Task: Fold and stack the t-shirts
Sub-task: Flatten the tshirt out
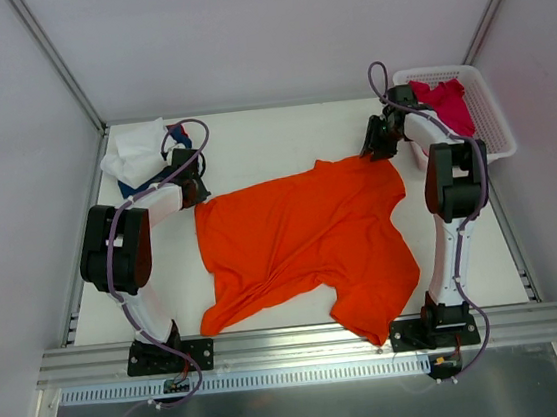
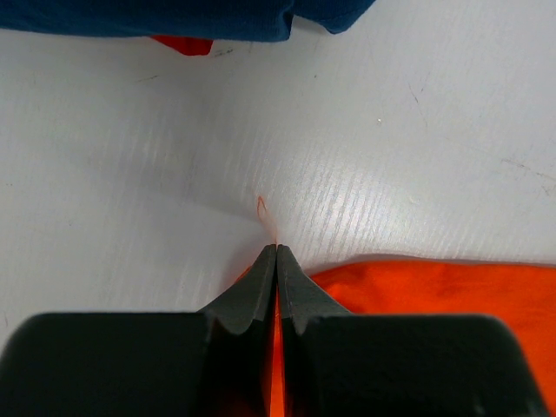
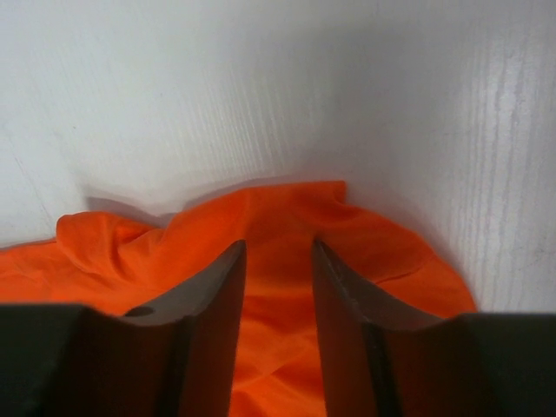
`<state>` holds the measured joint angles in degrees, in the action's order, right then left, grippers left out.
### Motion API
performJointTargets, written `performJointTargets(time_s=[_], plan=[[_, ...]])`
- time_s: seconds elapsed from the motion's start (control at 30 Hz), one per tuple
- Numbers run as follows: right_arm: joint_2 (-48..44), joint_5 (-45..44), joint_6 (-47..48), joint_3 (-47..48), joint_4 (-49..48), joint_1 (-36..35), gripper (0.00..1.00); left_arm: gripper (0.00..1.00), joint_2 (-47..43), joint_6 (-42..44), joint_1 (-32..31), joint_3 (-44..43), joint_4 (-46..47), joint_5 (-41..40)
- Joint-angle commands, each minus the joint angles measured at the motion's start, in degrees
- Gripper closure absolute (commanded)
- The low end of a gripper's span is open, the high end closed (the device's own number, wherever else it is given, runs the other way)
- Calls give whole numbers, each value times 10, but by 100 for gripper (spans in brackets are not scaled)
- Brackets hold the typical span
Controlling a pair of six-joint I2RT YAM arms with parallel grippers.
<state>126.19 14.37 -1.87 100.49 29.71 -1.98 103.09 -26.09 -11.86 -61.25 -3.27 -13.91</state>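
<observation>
A white tabletop [image 1: 251,141] is seen between grey walls, and most of its middle is taken up by the orange t-shirt [image 1: 302,241], which is spread out nearly flat with its hem toward the left and some creases along the lower side. At the far right corner a white mesh basket [image 1: 489,114] is set, and a crumpled crimson-pink t-shirt [image 1: 444,101] is held inside it. At the far left corner a bunched white t-shirt [image 1: 136,152] is heaped, with a navy t-shirt [image 1: 178,139] lying partly under and beside it. The left pincer [image 2: 276,252] is lowered to the tabletop at the orange t-shirt's left corner, and its fingers are pressed together with a thin sliver of orange cloth caught between them. The right pincer [image 3: 278,248] is placed at the far right sleeve, just beside the basket; its fingers are held apart, with a raised fold of the orange cloth lying under and between them.
</observation>
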Motion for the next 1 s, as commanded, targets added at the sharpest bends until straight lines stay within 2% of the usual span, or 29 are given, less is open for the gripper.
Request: performJointTargets(time_s=[0.0,0.1,0.17,0.33,0.63,0.8,0.97], plan=[[-10,14,-15,-15,-19,-14,64,100,3,11,9,-14,-2,9],[-15,17,-16,-29,-29,-15,76,100,2,10,10,-13,-2,10],[-18,21,-21,-40,-33,-17,77,100,2,10,10,-13,-2,12],[-38,4,-4,-39,-31,-18,66,100,2,10,11,-13,-2,13],[-31,22,72,62,30,-26,62,100,3,10,12,-13,-2,16],[-34,-5,84,93,42,-36,60,100,3,10,12,-14,-2,17],[1,-2,88,129,54,-36,56,100,2,10,13,-13,-2,19]])
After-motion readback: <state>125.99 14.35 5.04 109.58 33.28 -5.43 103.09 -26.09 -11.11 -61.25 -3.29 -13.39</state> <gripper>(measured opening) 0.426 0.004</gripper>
